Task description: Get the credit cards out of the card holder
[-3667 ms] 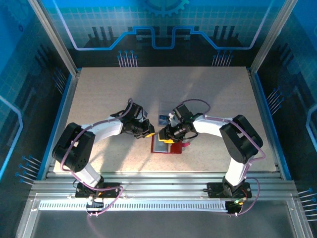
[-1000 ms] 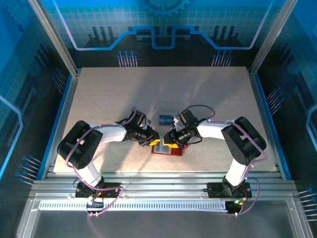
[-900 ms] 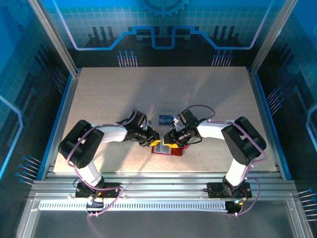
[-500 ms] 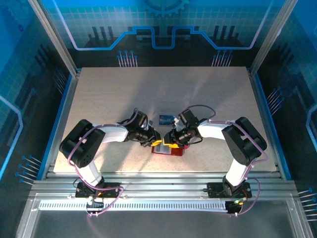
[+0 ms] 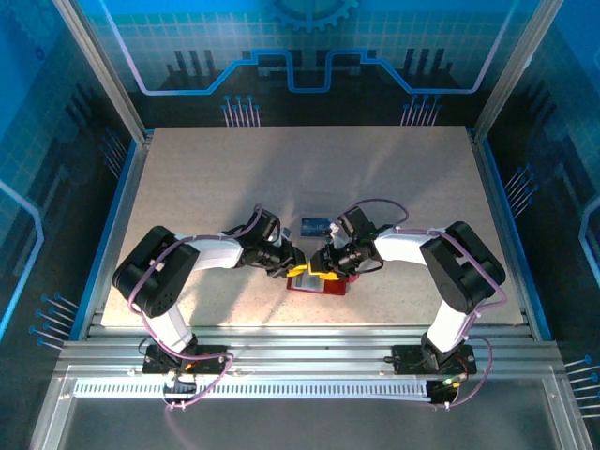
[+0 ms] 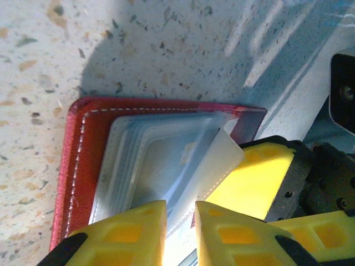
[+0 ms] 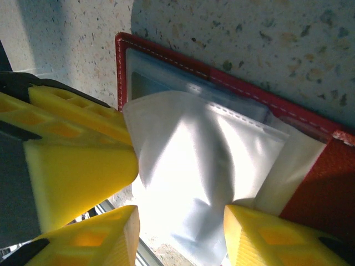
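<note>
Left wrist view: the card holder point(image 6: 77, 166) is dark red, with a line of white stitches along its edge. It lies open and flat on the speckled worktop point(image 6: 138, 44), in the middle of the frame. Inside it are pale, see-through pockets, stacked one on another, and something bluish shows through them. One pale pocket leaf point(image 6: 222, 160) sticks out toward the right. At the bottom of the frame the left end effector point(image 6: 180, 216) has its yellow fingers almost pressed together, and they seem to nip the edge of that leaf. In the right wrist view the right end effector point(image 7: 180, 221) has its fingers spread, with the white leaf between them. In the top view a small blue card point(image 5: 313, 225) lies just above the holder.
</note>
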Available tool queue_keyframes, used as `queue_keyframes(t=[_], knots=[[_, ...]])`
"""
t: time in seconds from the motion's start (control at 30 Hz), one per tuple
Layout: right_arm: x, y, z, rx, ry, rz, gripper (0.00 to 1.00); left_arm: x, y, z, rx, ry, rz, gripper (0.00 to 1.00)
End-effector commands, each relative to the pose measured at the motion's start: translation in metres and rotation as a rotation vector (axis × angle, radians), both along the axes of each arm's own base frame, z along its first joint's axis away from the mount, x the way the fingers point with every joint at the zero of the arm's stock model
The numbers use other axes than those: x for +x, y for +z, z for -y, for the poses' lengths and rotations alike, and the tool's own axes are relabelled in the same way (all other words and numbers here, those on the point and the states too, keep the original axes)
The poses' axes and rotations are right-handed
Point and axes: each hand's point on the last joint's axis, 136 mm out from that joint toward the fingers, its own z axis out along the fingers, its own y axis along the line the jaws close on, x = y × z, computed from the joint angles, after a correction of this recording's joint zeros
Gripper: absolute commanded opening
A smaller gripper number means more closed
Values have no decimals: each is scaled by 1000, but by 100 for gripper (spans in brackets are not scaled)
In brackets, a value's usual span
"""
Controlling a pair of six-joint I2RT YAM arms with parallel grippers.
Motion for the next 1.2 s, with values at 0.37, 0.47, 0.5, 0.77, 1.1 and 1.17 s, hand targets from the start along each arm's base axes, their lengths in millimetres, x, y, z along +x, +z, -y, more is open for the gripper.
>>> queue_keyframes(t=[0.37, 0.47, 0.5, 0.77, 1.1, 1.17], knots=[[0, 3, 1, 19, -13, -12, 44, -8, 9, 1, 1, 2, -15, 28], [-1, 2, 1, 20, -12, -15, 44, -10, 7, -2, 6, 7, -19, 29], [0, 2, 1, 21, -13, -14, 44, -11, 7, -3, 7, 7, -20, 29], [-1, -2, 2, 19, -13, -25, 44, -19, 2, -7, 3, 14, -33, 29], [-1, 0, 2, 21, -12, -23, 44, -20, 3, 1, -42, 14, -35, 25], [-1, 0, 2, 20, -13, -24, 44, -20, 3, 3, -44, 12, -37, 23]])
